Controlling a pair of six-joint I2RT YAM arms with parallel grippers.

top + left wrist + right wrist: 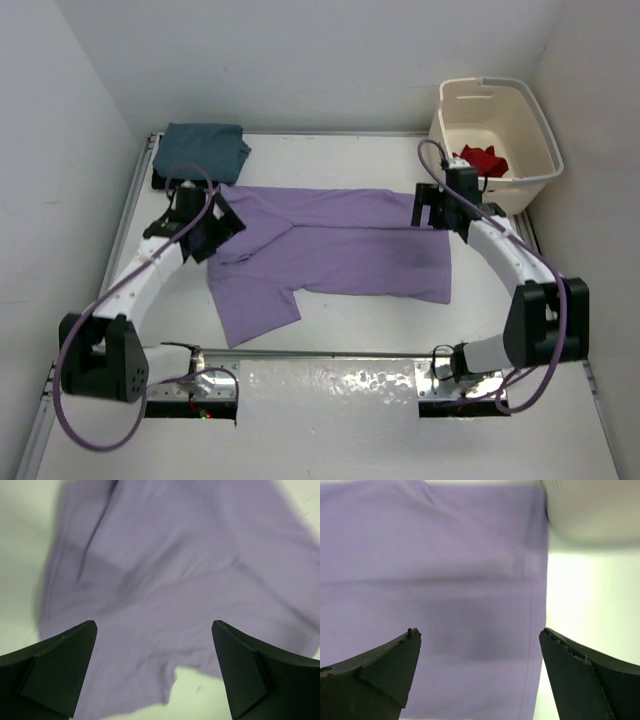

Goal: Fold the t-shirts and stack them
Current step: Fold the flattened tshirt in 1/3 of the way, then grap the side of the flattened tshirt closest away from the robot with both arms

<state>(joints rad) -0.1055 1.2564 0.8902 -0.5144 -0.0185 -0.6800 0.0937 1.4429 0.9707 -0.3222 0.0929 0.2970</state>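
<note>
On the white tabletop (350,325): a lilac cotton t-shirt (340,245), lying partly folded across the middle. Runs left to right along its long axis, hem end at the right, sleeves at the left, one sleeve trailing toward the near edge.

In the far right corner: a cream plastic laundry tub (520,188) with a crumpled red garment (483,158) inside. In the far left corner: a folded slate-blue t-shirt (203,150), touching or just beside the lilac one; cannot tell which.

Over the shirt's left end: the left gripper (215,232), jaws wide apart, nothing between them, cloth directly below. Over the hem's far corner: the right gripper (432,208), likewise spread and empty, the hem edge passing under its right side.

Probably next: a pinch at each end, each arm nearest its own. Nothing between grippers and cloth. Worth watching: the tub, just beside the right wrist.
</note>
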